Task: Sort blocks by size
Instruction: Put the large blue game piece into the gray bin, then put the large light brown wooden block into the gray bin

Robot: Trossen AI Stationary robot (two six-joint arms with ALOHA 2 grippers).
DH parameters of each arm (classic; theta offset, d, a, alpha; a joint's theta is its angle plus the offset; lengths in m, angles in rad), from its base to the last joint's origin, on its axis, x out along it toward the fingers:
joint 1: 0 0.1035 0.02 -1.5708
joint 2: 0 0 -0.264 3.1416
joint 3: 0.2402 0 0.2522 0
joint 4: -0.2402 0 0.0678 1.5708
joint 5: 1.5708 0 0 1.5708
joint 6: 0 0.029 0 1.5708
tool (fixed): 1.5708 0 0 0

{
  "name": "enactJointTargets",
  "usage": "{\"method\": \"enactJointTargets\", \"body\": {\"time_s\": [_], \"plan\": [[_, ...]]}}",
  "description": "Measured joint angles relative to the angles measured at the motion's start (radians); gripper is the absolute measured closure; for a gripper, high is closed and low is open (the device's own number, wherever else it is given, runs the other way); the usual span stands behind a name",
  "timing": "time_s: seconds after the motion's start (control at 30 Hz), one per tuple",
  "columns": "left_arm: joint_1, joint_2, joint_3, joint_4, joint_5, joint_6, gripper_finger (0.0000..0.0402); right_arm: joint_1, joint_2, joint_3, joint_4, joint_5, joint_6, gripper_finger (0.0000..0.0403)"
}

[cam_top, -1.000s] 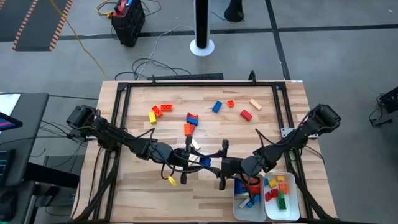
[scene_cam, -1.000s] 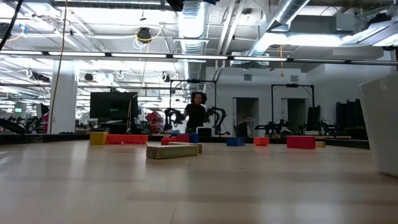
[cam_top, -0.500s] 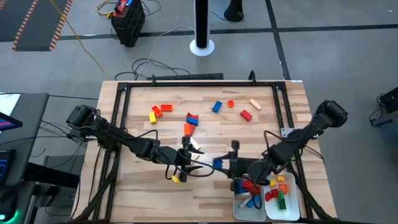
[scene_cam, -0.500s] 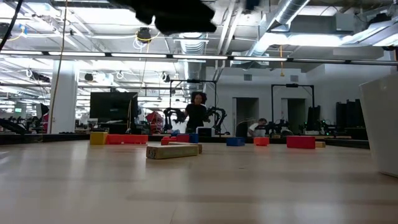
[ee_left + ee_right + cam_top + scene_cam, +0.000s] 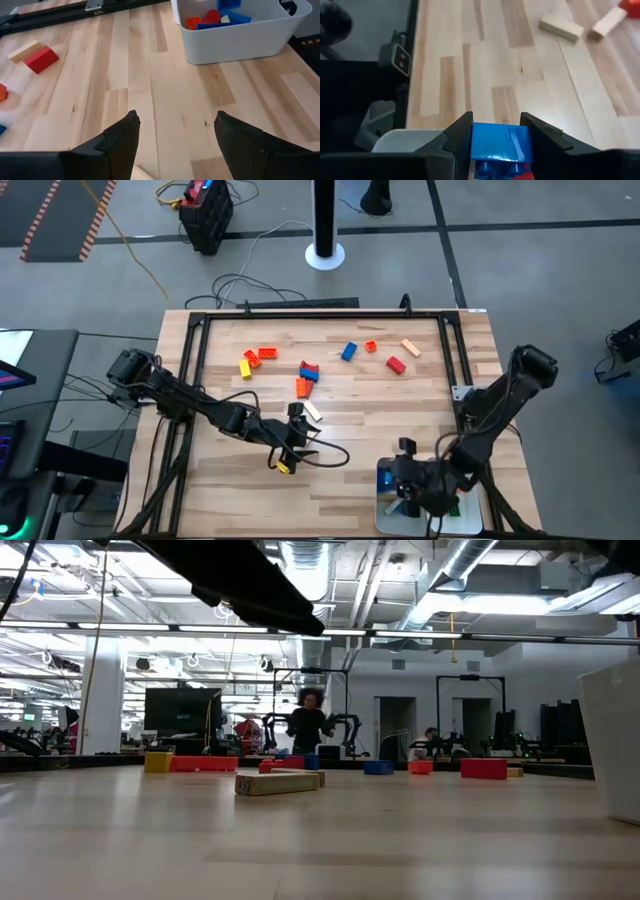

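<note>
The work surface is a light wooden table [image 5: 330,390] inside a black frame, standing on a grey floor with cables. In the low view, a large hall with ceiling lights and ducts lies behind the table, and a person [image 5: 305,725] stands far off among other equipment.

The right gripper [image 5: 495,131] hangs over the left white tray [image 5: 385,518] at the near right corner of the table. Its fingers are partly spread and clamp a blue block [image 5: 499,144] by two opposite sides; the block fills the gap between them. The block's short side runs across the gap, from finger to finger. Its studs show at its lower edge in the right wrist view.

The left gripper [image 5: 175,131] sits near the table's middle, fingers spread and gripping nothing. A small yellow block [image 5: 284,468] lies just beside it. A tan block [image 5: 312,411] lies near it on the far side.

Beyond both grippers, well apart, loose blocks are scattered: an orange and red group [image 5: 258,358], a red and blue cluster [image 5: 308,370], a blue block [image 5: 348,351], and a red block [image 5: 395,365]. The right white tray [image 5: 468,515] stands just beside the right gripper's tray.
</note>
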Motion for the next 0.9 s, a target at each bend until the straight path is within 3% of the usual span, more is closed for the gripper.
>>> {"method": "enactJointTargets", "body": {"time_s": [0.27,0.57,0.77,0.9], "plan": [[0.026,0.000,0.000,-0.018,-0.001,-0.066,0.0156,0.025,0.024,0.000,-0.045,0.009,0.139,0.0195],[0.034,0.000,0.000,-0.125,-0.001,-0.147,0.0150,0.026,0.018,0.000,-0.133,0.021,0.156,0.0175],[0.028,0.002,-0.001,-0.134,-0.007,-0.243,0.0150,0.008,0.017,0.000,-0.235,0.142,0.155,0.0179],[0.016,0.044,-0.017,-0.123,-0.066,-0.326,0.0150,0.007,0.004,0.000,-0.275,0.286,0.147,0.0179]]}}
